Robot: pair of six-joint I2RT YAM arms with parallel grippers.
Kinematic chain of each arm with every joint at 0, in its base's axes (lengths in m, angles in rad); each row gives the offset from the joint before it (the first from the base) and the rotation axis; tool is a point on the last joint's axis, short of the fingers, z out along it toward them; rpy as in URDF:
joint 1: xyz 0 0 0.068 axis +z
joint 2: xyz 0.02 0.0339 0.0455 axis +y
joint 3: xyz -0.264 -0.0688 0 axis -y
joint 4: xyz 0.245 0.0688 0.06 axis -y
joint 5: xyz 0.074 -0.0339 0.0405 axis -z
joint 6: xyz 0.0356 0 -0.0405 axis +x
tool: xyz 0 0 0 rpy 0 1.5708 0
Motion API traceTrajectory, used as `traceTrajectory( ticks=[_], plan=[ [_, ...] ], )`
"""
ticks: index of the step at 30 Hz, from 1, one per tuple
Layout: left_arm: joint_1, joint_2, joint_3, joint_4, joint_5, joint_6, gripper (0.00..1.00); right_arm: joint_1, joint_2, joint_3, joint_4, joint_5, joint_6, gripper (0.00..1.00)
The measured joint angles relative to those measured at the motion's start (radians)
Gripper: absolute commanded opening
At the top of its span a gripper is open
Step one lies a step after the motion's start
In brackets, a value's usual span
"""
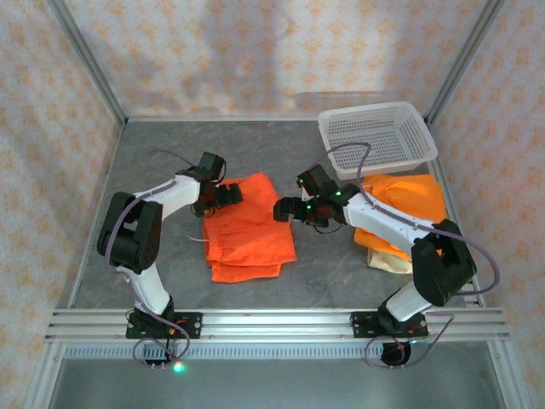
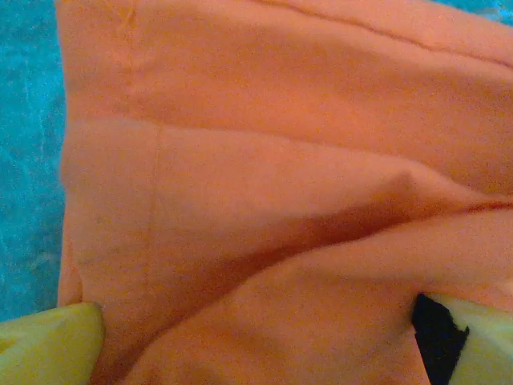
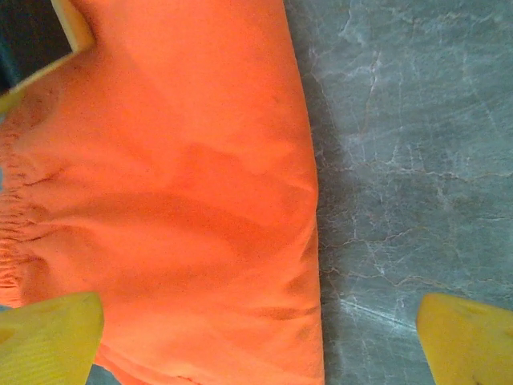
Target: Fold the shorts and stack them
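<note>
A folded pair of orange shorts (image 1: 249, 226) lies in the middle of the table. My left gripper (image 1: 223, 196) is at its far left corner, open, low over the cloth. In the left wrist view the orange shorts (image 2: 264, 160) run from one yellow fingertip (image 2: 48, 345) to the other. My right gripper (image 1: 285, 210) is at the shorts' right edge, open. In the right wrist view that edge of the shorts (image 3: 184, 200) lies between its spread fingertips (image 3: 48, 337), and nothing is gripped. Another orange pair of shorts (image 1: 409, 200) rests on a beige pair (image 1: 383, 257) at the right.
A white mesh basket (image 1: 377, 136) stands at the back right, just behind the right-hand stack. The grey table (image 1: 186, 277) is walled by patterned panels on three sides. A metal rail (image 1: 272, 324) with both arm bases runs along the near edge.
</note>
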State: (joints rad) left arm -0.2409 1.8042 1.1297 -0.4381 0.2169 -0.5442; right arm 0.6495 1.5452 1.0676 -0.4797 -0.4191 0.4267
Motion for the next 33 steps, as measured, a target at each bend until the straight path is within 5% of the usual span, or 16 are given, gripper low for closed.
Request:
traceTrajectory(
  ticks=[7, 17, 33],
  plan=[
    [-0.001, -0.019, 0.113, -0.013, -0.019, 0.026, 1.0, 0.007, 0.05, 0.0, 0.022, -0.021, -0.001, 1.0],
    [-0.051, -0.485, -0.11, -0.063, 0.053, -0.102, 1.0, -0.021, 0.142, 0.004, 0.098, -0.078, -0.004, 1.0],
    [-0.132, -0.356, -0.385, 0.103, 0.112, -0.239, 1.0, -0.032, 0.26, 0.082, 0.146, -0.15, -0.005, 0.9]
  ],
)
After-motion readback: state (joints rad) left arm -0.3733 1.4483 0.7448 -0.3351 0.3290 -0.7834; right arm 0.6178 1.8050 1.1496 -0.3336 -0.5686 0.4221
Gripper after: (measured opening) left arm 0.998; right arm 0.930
